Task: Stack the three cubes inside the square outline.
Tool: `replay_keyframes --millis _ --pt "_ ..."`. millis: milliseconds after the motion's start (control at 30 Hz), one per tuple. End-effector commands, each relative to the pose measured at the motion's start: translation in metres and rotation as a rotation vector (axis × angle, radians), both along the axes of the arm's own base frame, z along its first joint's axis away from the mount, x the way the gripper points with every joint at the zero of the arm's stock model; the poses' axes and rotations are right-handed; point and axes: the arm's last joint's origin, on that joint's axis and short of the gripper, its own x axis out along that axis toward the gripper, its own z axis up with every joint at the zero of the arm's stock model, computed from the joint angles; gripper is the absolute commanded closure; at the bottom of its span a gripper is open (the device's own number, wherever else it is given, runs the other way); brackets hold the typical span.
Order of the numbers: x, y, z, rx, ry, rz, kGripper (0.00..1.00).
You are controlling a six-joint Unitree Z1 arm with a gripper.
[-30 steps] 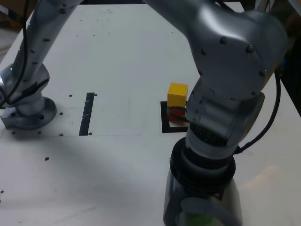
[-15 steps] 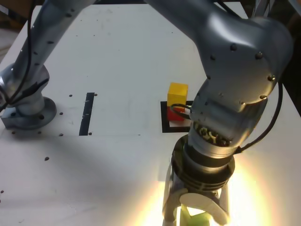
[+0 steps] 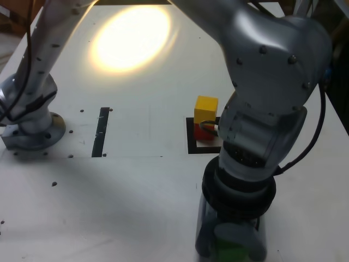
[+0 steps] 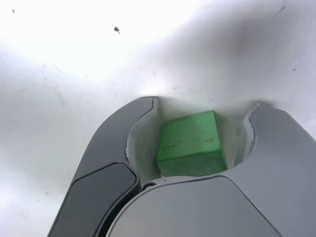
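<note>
Wrist view shows the green cube (image 4: 190, 143) lying between the two jaws of the end effector (image 4: 190, 136), resting on the white tabletop (image 4: 74, 59). A gap is visible on both sides of the cube, so the jaws stand parted around it, not clenched on it. In the exterior view the green cube (image 3: 229, 252) sits at the tabletop's near edge beneath the end effector (image 3: 232, 245). Further in, toward the middle of the tabletop, the yellow cube (image 3: 206, 110) rests on the red cube (image 3: 205, 132) inside the square outline (image 3: 192, 143).

Assessment: two cubes are stacked; the step in hand is the grasp of the third. The next move calls for closing squarely on the green cube, lifting clear, and placing it atop the yellow one without jolting the stack.
</note>
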Motion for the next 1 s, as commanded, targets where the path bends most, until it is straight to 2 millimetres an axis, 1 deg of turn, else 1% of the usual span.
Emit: replay_keyframes --millis 0,267,400,533,733,800,967 --pt "-0.002 0.003 0.007 0.001 -0.018 -0.002 0.79" --pt "-0.005 0.021 0.036 0.018 -0.082 -0.038 0.84" --pt "-0.006 0.032 0.047 0.015 -0.092 -0.072 0.85" --pt "-0.010 0.047 0.064 0.018 -0.087 -0.105 0.85" --pt "-0.032 0.076 0.106 0.046 -0.118 -0.129 0.85" --pt "-0.038 0.084 0.116 0.052 -0.132 -0.125 0.85" --pt "-0.041 0.105 0.127 0.060 -0.122 -0.108 0.85"
